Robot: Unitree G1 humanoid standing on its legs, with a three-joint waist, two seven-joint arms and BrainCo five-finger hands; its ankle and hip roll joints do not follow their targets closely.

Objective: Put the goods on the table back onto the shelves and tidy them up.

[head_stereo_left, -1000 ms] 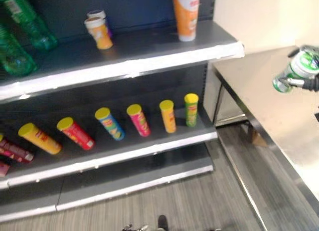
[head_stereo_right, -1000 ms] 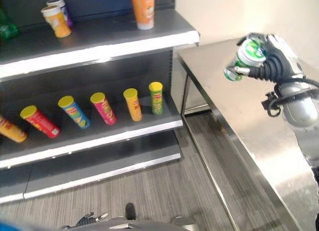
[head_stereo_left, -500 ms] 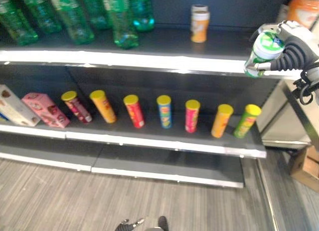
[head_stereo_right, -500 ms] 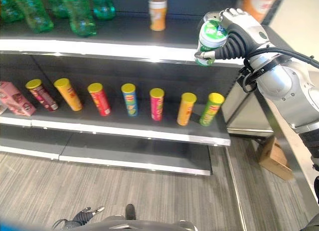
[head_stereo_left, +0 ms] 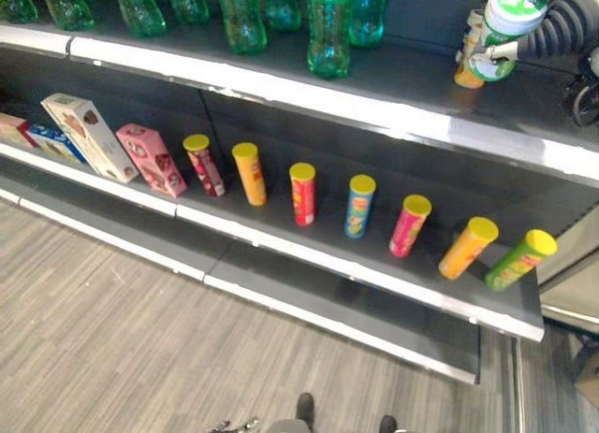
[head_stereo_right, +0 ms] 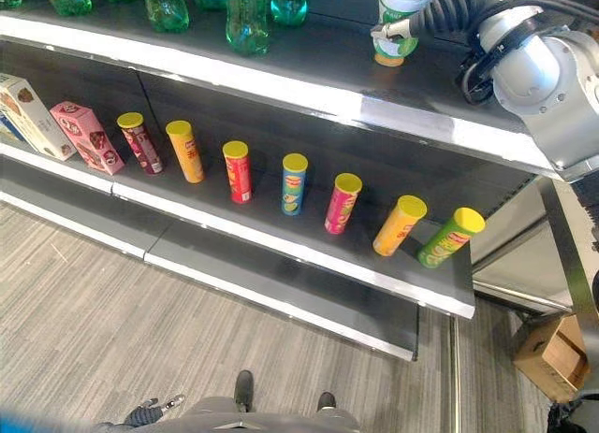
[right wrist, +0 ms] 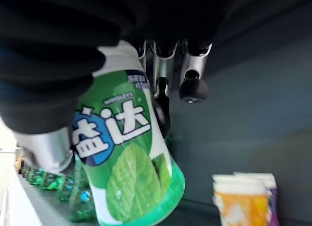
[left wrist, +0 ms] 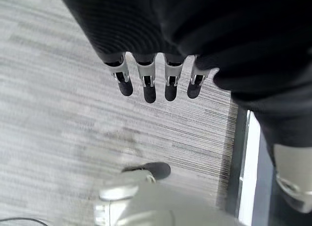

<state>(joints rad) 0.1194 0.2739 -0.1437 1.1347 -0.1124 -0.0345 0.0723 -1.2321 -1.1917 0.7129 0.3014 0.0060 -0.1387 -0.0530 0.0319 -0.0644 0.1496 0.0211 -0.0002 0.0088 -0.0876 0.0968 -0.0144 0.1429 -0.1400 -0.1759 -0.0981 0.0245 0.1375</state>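
Dark shelving unit (head_stereo_left: 281, 87) with pale edge strips, grey striped floor (head_stereo_left: 112, 339), perhaps vinyl planks

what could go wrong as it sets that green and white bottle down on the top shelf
1. The right hand holds the green and white bottle directly beside the small orange cup on the upper shelf; lowering it there could knock the cup over.
2. The shelf's front edge lies close by, so a bottle released tilted might roll off toward the floor.

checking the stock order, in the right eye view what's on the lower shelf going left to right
white box → pink box → maroon tube → orange tube → red tube → blue tube → pink tube → yellow-orange tube → green tube
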